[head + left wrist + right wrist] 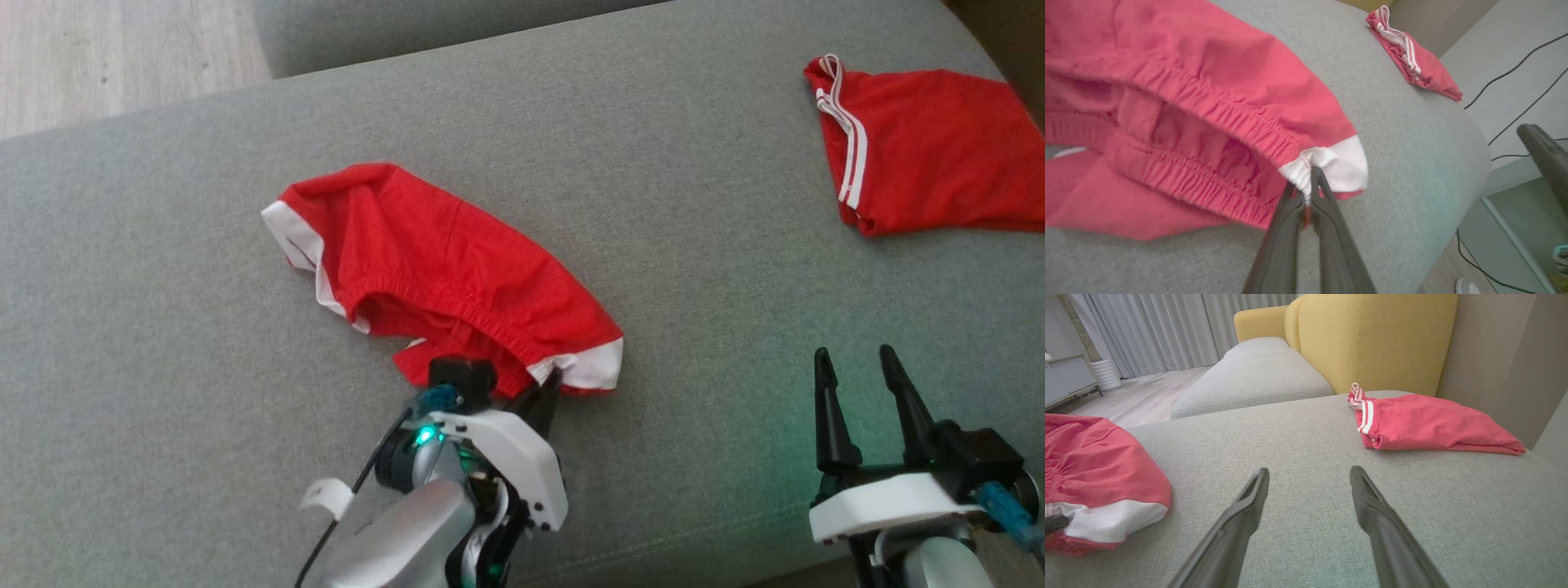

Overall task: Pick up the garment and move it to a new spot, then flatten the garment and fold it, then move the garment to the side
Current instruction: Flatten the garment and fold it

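A red garment (441,261) with white trim and an elastic waistband lies crumpled in the middle of the grey sofa cushion (653,204). My left gripper (549,382) is at its near right corner. In the left wrist view that gripper (1304,192) is shut on the waistband edge where the red cloth (1208,81) meets the white trim. My right gripper (853,355) stands open over bare cushion at the lower right, apart from the garment. The right wrist view has those open fingers (1309,471) with nothing between them and the garment (1098,469) to their left.
A second red garment (931,155) with white stripes lies folded at the cushion's far right corner (1433,424). A yellow backrest (1372,339) rises behind it. Wooden floor (106,49) lies beyond the far left edge. Cables (1515,69) run on the floor past the cushion's edge.
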`<state>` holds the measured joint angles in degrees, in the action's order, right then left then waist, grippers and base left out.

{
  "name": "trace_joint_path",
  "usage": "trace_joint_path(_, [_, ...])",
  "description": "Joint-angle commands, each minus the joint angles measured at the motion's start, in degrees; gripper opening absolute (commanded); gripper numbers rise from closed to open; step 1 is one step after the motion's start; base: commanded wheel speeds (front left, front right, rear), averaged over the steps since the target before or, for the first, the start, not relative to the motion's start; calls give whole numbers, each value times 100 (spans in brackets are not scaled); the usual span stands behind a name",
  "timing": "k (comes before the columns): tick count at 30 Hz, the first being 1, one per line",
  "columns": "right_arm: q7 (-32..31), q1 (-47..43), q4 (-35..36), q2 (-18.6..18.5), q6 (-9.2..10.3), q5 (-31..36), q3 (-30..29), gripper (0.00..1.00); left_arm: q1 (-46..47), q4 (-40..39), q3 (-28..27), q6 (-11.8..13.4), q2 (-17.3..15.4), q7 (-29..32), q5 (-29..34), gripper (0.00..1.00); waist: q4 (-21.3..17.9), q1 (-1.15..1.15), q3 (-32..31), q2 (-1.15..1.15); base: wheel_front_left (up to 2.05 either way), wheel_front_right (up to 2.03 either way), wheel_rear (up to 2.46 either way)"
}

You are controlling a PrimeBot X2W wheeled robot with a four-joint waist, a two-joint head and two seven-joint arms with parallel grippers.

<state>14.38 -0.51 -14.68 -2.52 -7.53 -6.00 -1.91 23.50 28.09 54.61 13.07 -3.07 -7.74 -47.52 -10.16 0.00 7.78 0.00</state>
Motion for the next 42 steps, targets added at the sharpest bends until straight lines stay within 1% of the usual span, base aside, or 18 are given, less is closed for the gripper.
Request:
trace_joint_path(1, [62, 184, 154, -36, 4, -8, 147, 100, 300, -165, -154, -29, 19, -79, -34, 0, -3, 0, -3, 0, 0, 0, 0])
trace_joint_path(4, [62, 186, 143, -36, 4, -20, 130, 100, 523, -341, -215, -103, -34, 44, -83, 0, -15, 0, -14, 0, 0, 0, 0])
trace_joint_path(6, [62, 201, 140, -36, 4, -39, 130, 100, 791, -572, -302, -163, -199, 221, -99, 0, -32, 0, -10, 0, 0, 0, 0])
trace_joint_path(10, [62, 294, 111, -36, 4, -113, 233, 100, 1602, -1091, -627, -313, -800, 730, -124, 0, -125, 0, 9, 0, 0, 0, 0])
trace_joint_path(14, [62, 388, 59, -36, 4, -225, 424, 100, 2437, -1259, -1026, -371, -1391, 1210, -153, 0, -335, 0, 20, 0, 0, 0, 0])
trace_joint_path(17, [62, 441, 21, -36, 4, -302, 522, 100, 2910, -1184, -1196, -431, -1631, 1474, -175, 0, -526, 0, 8, 0, 0, 0, 0])
trace_joint_path(19, [62, 459, 6, -36, 4, -336, 564, 100, 3175, -1089, -1270, -464, -1701, 1564, -170, 0, -648, 0, 3, 0, 0, 0, 0])
trace_joint_path(21, [62, 461, -5, -36, 4, -354, 580, 100, 3414, -985, -1307, -518, -1704, 1583, -144, 0, -744, 0, -6, 0, 0, 0, 0])
trace_joint_path(27, [62, 421, -26, -36, 4, -348, 515, 100, 3874, -779, -1325, -702, -1472, 1469, -128, 0, -882, 0, -58, 0, 0, 0, 0])
trace_joint_path(31, [62, 374, -23, -36, 4, -314, 428, 100, 3873, -883, -1342, -831, -1326, 1345, -232, 0, -836, 0, -88, 0, 0, 0, 0])
trace_joint_path(32, [62, 374, -23, -36, 4, -314, 428, 100, 3873, -883, -1342, -831, -1326, 1345, -232, 0, -836, 0, -88, 0, 0, 0, 0])
trace_joint_path(36, [62, 316, -9, -36, 4, -256, 337, 100, 3480, -1369, -1209, -920, -1350, 1323, -312, 0, -670, 0, -125, 0, 0, 0, 0])
trace_joint_path(39, [62, 257, 1, -36, 4, -214, 265, 100, 2741, -2104, -1010, -942, -1506, 1514, -561, 0, -497, 0, -175, 0, 0, 0, 0])
trace_joint_path(42, [62, 183, 8, -36, 4, -161, 192, 100, 1716, -2994, -715, -823, -1817, 1724, -817, 0, -292, 0, -226, 0, 0, 0, 0])
